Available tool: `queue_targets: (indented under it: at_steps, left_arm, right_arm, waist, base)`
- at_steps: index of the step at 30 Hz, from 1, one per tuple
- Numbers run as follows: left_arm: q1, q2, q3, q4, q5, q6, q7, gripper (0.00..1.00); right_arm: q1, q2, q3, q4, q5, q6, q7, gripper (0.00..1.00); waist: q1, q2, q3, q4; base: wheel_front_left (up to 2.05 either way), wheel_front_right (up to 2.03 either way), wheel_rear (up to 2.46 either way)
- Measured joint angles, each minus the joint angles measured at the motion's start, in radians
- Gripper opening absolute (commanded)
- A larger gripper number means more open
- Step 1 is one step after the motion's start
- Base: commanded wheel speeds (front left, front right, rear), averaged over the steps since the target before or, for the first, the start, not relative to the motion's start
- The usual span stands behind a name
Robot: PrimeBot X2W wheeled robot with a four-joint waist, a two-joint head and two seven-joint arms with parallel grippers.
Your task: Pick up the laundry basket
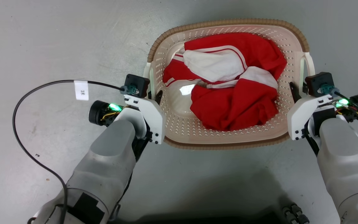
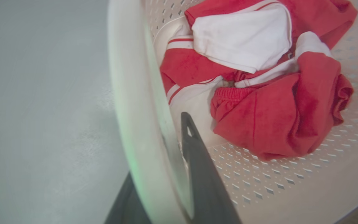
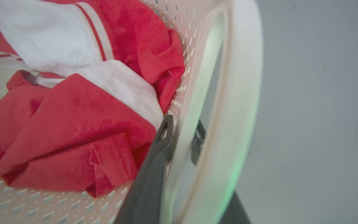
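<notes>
The laundry basket (image 1: 228, 22) stands on the grey floor in front of me, cream and perforated with a brown woven-look rim. Red and white clothes (image 1: 238, 102) lie inside it. My left gripper (image 1: 154, 93) is at the basket's left white loop handle (image 1: 148, 70). In the left wrist view one dark finger (image 2: 194, 149) lies inside the wall (image 2: 291, 186), and the other sits outside under the handle (image 2: 126, 93). My right gripper (image 1: 299, 90) is at the right handle (image 1: 309, 63). Its fingers (image 3: 163, 137) straddle the handle (image 3: 241, 93).
A black cable (image 1: 26, 99) with a white tag (image 1: 81, 90) loops over the floor to the left of my left arm. Dark parts of my base (image 1: 294, 214) show at the bottom edge. Bare grey floor surrounds the basket.
</notes>
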Motion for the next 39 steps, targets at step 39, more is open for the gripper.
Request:
queue_targets:
  at_steps: [39]
  left_arm:
    - [0.258, 0.046, -0.143, 0.012, -0.256, 0.003, 0.184, 0.00]
  right_arm:
    - [0.258, 0.056, 0.272, 0.052, 0.139, -0.001, 0.170, 0.00]
  waist:
    - [-0.0001, 0.0000, -0.530, 0.069]
  base:
    - [0.00, 0.00, 0.00]
